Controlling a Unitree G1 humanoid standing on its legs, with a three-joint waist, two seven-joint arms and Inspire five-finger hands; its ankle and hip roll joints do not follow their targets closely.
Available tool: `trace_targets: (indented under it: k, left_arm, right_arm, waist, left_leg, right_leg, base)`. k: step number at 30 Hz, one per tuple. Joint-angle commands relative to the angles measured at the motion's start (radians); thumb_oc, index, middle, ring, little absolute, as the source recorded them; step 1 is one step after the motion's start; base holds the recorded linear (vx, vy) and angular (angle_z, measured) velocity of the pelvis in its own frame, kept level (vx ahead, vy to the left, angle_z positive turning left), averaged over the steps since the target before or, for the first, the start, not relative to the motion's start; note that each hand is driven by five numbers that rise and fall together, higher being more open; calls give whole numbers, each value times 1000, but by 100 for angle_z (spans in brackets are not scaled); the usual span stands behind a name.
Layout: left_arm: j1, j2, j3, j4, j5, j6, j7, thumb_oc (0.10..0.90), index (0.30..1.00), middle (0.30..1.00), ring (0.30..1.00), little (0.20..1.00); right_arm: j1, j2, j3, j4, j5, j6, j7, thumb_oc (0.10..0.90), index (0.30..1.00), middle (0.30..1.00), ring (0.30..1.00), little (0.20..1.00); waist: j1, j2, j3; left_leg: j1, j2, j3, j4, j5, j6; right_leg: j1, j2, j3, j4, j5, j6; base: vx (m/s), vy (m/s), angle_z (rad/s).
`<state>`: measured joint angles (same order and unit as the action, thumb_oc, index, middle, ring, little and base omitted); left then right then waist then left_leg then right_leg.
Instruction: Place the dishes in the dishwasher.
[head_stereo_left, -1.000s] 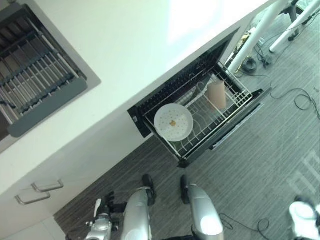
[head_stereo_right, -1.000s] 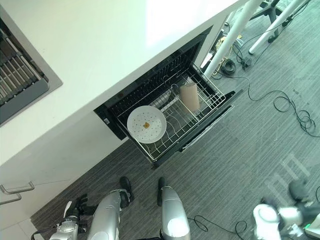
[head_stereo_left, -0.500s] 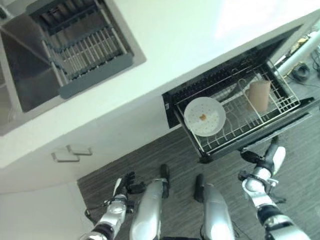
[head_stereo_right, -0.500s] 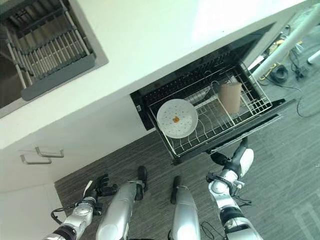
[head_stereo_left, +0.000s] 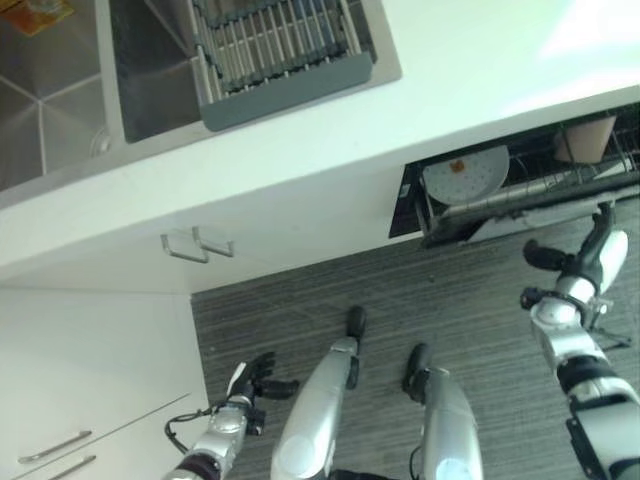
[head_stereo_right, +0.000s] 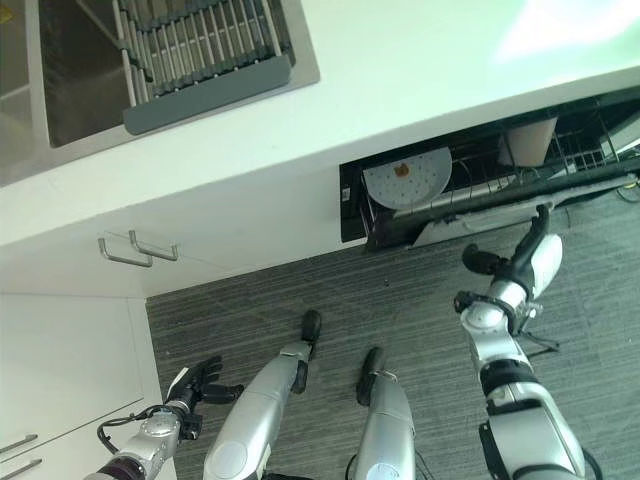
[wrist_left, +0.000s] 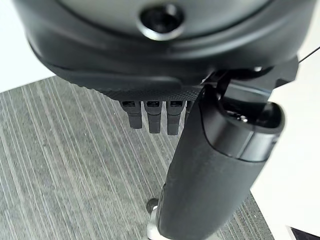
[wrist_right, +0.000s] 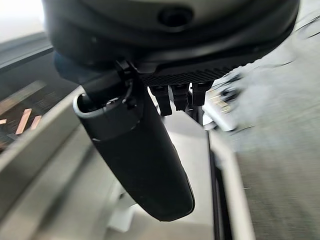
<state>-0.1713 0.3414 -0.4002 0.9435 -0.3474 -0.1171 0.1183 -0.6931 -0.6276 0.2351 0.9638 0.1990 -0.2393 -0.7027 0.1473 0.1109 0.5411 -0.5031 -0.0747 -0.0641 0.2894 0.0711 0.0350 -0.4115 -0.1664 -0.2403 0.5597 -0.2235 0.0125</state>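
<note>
The right hand (head_stereo_right: 535, 262) reaches the dishwasher door (head_stereo_right: 520, 200), fingers straight and empty — the left hand (head_stereo_right: 195, 385) hangs relaxed. A hard push could rattle the plate (head_stereo_right: 408, 177) and cup (head_stereo_right: 527, 141) in the rack.

- No text, label, number or sign can be read anywhere in these views.
- The white plate (head_stereo_right: 406, 177) in the dishwasher rack (head_stereo_right: 560, 160) bears a small orange mark at its middle — a spot of colour, not lettering.
</note>
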Motion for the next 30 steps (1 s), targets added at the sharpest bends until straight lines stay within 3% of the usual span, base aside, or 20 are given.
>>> trace_targets:
  k: [1,5,9,11,12,13,15,17,22,26,30]
  left_arm:
    - [8,74,-50,-82,86,-40,21,800,900,900,900,900]
    - [19,104,-75,-90,116,-48,32,800,900,900,900,900]
    - [11,149,-113,-89,219,-73,73,800,900,900,900,900]
    - [22,162,-110,-100,198,-82,84,800,900,900,900,900]
    - [23,162,-99,-101,255,-90,125,800,900,900,900,900]
    - [11,188,-117,-117,420,-73,185,800,900,900,900,900]
    - [-5,211,-140,-139,426,-20,240,800,900,900,900,900]
    - [-16,197,-114,-119,390,-9,270,800,900,900,900,900]
    - [5,173,-14,-127,349,-11,320,800,900,900,900,900]
    - [70,132,67,-167,232,-43,275,800,900,900,900,900]
    - [141,53,140,-176,116,-27,139,800,900,900,900,900]
  right_arm:
    - [-269,-159,82,-115,-111,-173,-15,800,900,900,900,900]
    - [-406,-178,154,-130,-139,-159,-27,800,900,900,900,900]
    - [-573,-172,258,-158,-158,-95,4,800,900,900,900,900]
    - [-593,-163,275,-158,-110,-59,50,800,900,900,900,900]
    - [-570,-149,268,-153,-107,-46,70,800,900,900,900,900]
    - [-529,-124,255,-158,-94,-36,91,800,900,900,900,900]
    - [-420,-82,240,-186,-56,-8,116,800,900,900,900,900]
    - [-281,-32,225,-210,-45,8,109,800,900,900,900,900]
    - [143,95,170,-242,22,-33,65,800,900,900,900,900]
    - [450,165,88,-241,93,-121,116,800,900,900,900,900]
    - [631,205,24,-223,37,-180,228,800,900,900,900,900]
  waist:
    - [59,22,-21]
    - [91,15,-21]
    - [126,6,-21]
    - [142,3,-21]
    - [148,2,-21]
    - [145,-1,-21]
    - [134,9,-21]
    - [108,7,-21]
    - [41,-17,-44]
    - [-14,-34,-84]
    - [-75,-51,-137]
  left_leg:
    - [47,32,-29,11,-49,3]
    - [53,15,-45,11,-67,3]
    - [45,7,-59,11,-64,4]
    - [54,1,-68,11,-69,5]
    - [58,-1,-73,11,-71,7]
    - [61,1,-73,11,-73,7]
    - [54,17,-74,11,-54,14]
    - [70,25,-72,11,-62,16]
    - [127,42,-63,11,-98,19]
    - [165,61,-46,11,-123,16]
    - [219,84,-15,11,-151,8]
  right_leg:
    - [-10,21,40,73,8,-14]
    - [1,16,36,93,-29,-4]
    - [19,16,15,88,-37,-2]
    - [43,12,2,83,-40,1]
    - [53,11,-4,79,-40,3]
    - [55,13,-3,80,-42,4]
    - [43,30,-4,73,-19,-2]
    - [52,40,14,61,-17,-3]
    - [119,53,33,-28,15,6]
    - [173,62,42,-107,43,12]
    - [243,76,56,-196,73,16]
  base:
    - [18,-4,44]
    - [86,-21,30]
    - [13,-12,10]
    - [14,-16,11]
    - [7,-7,7]
    - [-9,1,12]
    - [-122,68,12]
    - [-73,83,2]
    - [12,16,3]
    - [58,0,11]
    - [40,-47,-19]
